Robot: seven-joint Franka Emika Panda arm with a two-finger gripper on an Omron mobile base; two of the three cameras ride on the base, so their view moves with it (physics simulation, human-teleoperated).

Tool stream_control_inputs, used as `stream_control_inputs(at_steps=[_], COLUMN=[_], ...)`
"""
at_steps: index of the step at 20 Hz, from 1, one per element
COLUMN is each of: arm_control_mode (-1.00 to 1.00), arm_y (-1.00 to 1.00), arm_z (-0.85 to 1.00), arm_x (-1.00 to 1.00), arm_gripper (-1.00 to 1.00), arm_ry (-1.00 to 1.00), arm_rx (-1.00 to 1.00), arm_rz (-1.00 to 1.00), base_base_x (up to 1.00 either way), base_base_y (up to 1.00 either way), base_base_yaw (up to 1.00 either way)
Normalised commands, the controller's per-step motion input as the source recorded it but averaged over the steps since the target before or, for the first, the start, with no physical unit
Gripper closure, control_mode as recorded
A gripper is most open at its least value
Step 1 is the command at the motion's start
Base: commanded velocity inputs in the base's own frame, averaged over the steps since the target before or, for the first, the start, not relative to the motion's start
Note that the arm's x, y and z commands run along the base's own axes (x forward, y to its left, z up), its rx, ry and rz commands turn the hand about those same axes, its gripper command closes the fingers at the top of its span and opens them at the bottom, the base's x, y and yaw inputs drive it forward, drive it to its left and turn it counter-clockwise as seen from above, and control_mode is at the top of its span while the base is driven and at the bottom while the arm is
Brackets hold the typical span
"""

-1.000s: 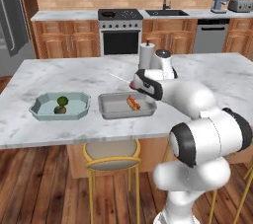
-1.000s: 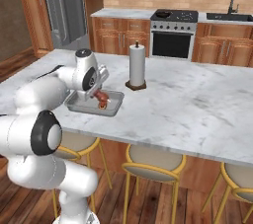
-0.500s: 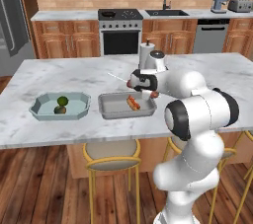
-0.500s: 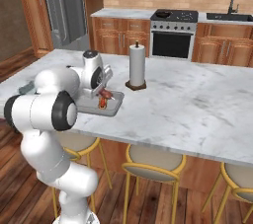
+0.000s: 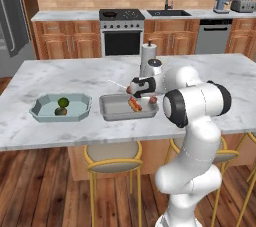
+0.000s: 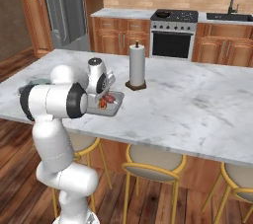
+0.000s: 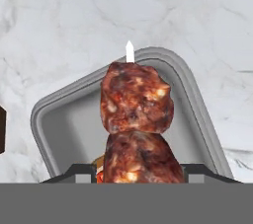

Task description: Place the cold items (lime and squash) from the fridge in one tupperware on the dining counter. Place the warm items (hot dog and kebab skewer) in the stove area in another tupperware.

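1. Gripper point(image 5: 136, 87) hangs over the grey tupperware point(image 5: 112, 112) on the marble dining counter point(image 5: 75, 78), jaws closed on the kebab skewer point(image 7: 136, 119).
2. Skewer's white tip point(image 7: 129, 50) points out over the tray's far rim.
3. Hot dog point(image 5: 134, 104) lies inside the grey tupperware.
4. Lime point(image 5: 63, 102) sits in the teal tupperware point(image 5: 42, 114), just left of the grey one; a darker item lies beside it.
5. Paper towel roll point(image 6: 136, 65) stands upright behind the gripper.

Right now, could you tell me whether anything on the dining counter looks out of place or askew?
Nothing looks spilled or damaged. The hand holds the kebab skewer above the grey tupperware, where the hot dog already lies. The lime and squash sit in the pale green tupperware. The paper towel roll stands upright.
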Motion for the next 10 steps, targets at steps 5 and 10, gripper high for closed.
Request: stream_control_inputs(at_steps=[5,10], arm_control_mode=[-1.00,-1.00], arm_y=[0.14,0.42], arm_z=[-0.32,-0.20], arm_x=[0.41,0.29], arm_gripper=[1.00,1.00], arm_ry=[0.00,0.00], arm_rx=[0.00,0.00], arm_rz=[0.00,0.00], base_base_x=[0.00,0.00], base_base_y=[0.00,0.00], base_base_yaw=[0.00,0.00])
